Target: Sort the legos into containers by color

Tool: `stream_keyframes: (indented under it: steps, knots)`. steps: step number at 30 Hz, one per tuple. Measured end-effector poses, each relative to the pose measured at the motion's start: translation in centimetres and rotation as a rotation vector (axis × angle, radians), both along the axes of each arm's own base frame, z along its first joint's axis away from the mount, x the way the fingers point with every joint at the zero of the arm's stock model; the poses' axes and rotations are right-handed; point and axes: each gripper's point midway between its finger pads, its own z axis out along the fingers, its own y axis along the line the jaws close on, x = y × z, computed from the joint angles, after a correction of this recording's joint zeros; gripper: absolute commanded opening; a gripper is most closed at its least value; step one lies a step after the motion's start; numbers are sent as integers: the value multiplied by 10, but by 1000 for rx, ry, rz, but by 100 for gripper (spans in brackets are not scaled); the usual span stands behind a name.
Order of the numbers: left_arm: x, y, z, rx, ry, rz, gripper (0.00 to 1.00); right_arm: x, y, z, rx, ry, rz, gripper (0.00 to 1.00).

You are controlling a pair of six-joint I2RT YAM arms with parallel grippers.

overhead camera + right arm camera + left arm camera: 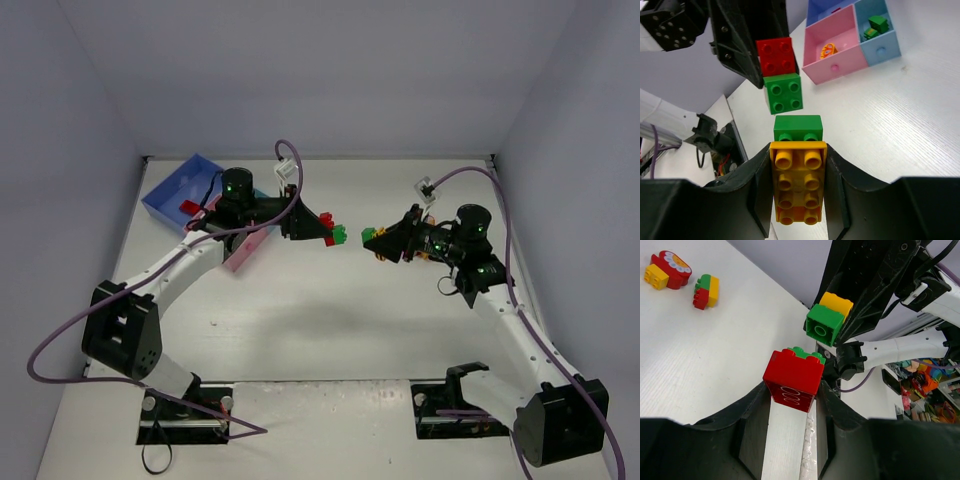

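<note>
My left gripper (792,390) is shut on a red brick (790,371) that carries a green brick (783,92) on its far end. Facing it a short gap away, my right gripper (798,155) is shut on a long yellow brick (798,190) tipped with another green brick (798,129). Both hover above the table's middle, the left gripper (325,232) apart from the right gripper (385,240). The tray sits at the back left, with a blue compartment (175,190), a pink one (840,67) holding an orange piece (828,50), and a teal one (882,50) holding green bricks (874,26).
Two loose stacks lie on the table: a red and yellow one (667,270) and a green, red and yellow one (706,290). A red brick (190,208) lies in the blue compartment. Side walls close the table in on the left, right and back.
</note>
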Motion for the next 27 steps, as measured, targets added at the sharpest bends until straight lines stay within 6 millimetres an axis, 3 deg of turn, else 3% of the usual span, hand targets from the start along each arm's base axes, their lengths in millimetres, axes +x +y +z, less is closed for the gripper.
stream_keyframes:
  steps: [7,11,15,19,24,27]
  knots:
    - [7,18,-5,33,-1,69,0,21,-12,-21,-70,66,-145,0]
    - [6,25,-5,60,-21,102,0,44,-23,-48,-185,138,-301,0]
    - [5,28,-9,85,-25,124,0,56,-27,-90,-324,239,-401,0]
    - [8,31,-19,113,-16,155,0,58,-37,-145,-483,369,-481,4]
    - [16,37,-39,174,11,221,0,58,-46,-200,-640,485,-536,17]
    - [21,41,-44,206,-4,260,0,60,-50,-222,-697,528,-546,29]
